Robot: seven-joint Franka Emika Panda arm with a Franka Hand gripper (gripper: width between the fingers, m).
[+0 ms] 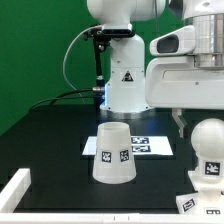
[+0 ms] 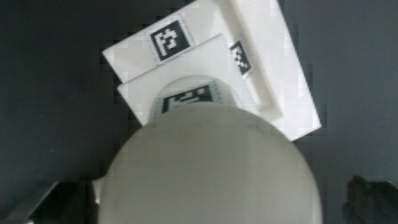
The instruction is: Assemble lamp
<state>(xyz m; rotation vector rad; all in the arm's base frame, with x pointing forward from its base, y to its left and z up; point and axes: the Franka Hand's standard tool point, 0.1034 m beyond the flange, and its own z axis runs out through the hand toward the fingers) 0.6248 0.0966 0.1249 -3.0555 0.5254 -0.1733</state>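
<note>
From the exterior view's left, I see a white rail (image 1: 17, 186) lying along the edge of my black counter (image 1: 50, 140), well apart from the claw. Next comes the shade (image 1: 112, 153), a white cone standing upright with its narrow end up and two square tags on its lower wall; it sits well off to the exterior view's left of the claw, apart from everything I am handling. Just behind the shade, the marker board (image 1: 150, 146) lies flat on the counter, and behind that stands the arm's base (image 1: 127, 85) with its warning triangle and a black cable (image 1: 70, 70) looping down beside it. Farther right, the claw (image 1: 205, 128) comes down from the big white wrist, and directly beneath it I have the bulb (image 1: 211, 148), its round head uppermost and a tag on its stem. Under the bulb, at the frame's lower right corner, is the small base (image 1: 200, 193) with its own tags. In the wrist view the bulb's rounded head (image 2: 205, 165) fills the frame between two dark fingertips (image 2: 54, 200), one on either side, and beyond it I can make out the tagged white block of the base (image 2: 205, 60) on the dark counter. The fingers do not press on the bulb but merely stand on either side of it.
</note>
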